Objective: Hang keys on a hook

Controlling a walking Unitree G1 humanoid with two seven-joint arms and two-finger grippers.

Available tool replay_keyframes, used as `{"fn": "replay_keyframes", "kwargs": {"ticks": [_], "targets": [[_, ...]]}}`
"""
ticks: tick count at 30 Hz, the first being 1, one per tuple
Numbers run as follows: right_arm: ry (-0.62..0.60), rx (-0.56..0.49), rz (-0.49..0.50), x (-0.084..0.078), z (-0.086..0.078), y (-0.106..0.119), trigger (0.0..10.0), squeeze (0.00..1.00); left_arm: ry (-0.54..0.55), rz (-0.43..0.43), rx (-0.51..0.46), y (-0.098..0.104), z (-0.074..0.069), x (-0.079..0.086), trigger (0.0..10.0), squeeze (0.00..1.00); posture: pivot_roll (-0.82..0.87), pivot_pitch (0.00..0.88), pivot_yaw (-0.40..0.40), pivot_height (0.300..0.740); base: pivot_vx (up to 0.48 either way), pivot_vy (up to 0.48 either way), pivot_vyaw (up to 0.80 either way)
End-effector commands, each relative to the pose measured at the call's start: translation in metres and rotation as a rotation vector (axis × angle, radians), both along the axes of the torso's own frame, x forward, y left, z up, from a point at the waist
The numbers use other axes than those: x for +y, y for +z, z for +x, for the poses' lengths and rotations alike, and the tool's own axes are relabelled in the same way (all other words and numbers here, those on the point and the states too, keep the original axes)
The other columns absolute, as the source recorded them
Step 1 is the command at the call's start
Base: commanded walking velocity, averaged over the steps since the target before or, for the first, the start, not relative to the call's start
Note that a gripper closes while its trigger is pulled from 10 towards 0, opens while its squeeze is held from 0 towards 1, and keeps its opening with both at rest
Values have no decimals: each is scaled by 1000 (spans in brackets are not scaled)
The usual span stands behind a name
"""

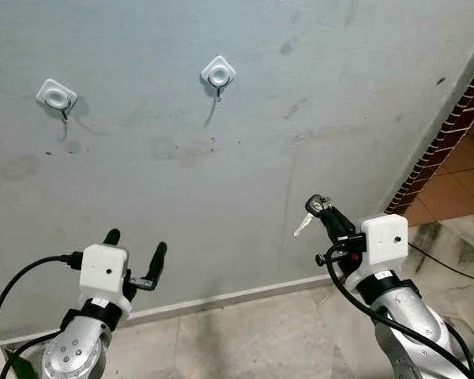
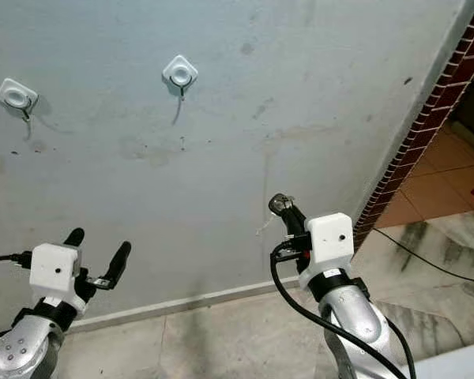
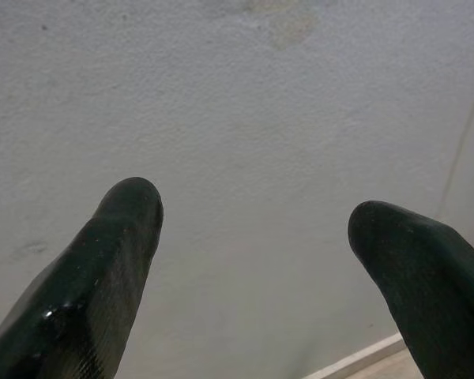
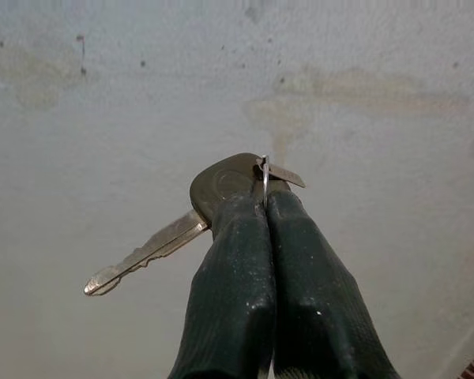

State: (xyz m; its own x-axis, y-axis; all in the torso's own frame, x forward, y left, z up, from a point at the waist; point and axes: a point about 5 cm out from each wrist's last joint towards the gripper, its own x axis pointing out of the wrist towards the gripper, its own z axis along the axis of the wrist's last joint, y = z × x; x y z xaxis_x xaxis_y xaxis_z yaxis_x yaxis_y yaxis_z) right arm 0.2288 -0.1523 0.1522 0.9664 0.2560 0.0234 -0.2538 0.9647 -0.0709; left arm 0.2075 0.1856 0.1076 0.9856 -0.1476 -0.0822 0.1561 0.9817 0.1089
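Two white hooks are fixed high on the grey wall: one hook (image 1: pixel 218 74) near the middle and another hook (image 1: pixel 57 96) further left, each with a small metal prong hanging down. My right gripper (image 1: pixel 319 207) is raised low at the right, shut on the keys (image 4: pixel 221 189). A dark key head sits pinched at its fingertips (image 4: pixel 261 213) and a silver blade sticks out sideways. The keys are well below and to the right of the middle hook. My left gripper (image 1: pixel 134 242) is held up at the lower left, open and holding nothing.
A pale skirting strip (image 1: pixel 237 298) runs along the foot of the wall above a tiled floor (image 1: pixel 261 339). At the right, a red brick edge (image 1: pixel 446 134) marks the wall's corner, with orange tiles beyond. Black cables trail from both arms.
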Motion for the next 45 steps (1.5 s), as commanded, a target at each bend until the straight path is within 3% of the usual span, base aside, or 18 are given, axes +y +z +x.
{"fn": "replay_keyframes", "kwargs": {"ticks": [1, 18, 30, 45], "targets": [[16, -12, 2, 2, -1, 6, 10000, 0, 0, 7, -9, 5, 0, 2, 10000, 0, 24, 72, 48, 740, 0, 0, 0], [38, -2, 7, 7, 2, 4, 10000, 0, -1, -5, 7, 3, -1, 6, 10000, 0, 42, 76, 48, 740, 242, 0, 0], [44, 2, 4, 8, 3, 3, 10000, 0, -11, -9, 19, 1, -1, 4, 10000, 0, 41, 82, 49, 740, 322, 270, 0], [58, 2, 3, 9, 5, 2, 10000, 0, -13, -5, 46, -4, -2, 2, 10000, 0, 47, 81, 46, 740, 0, 0, 0]]}}
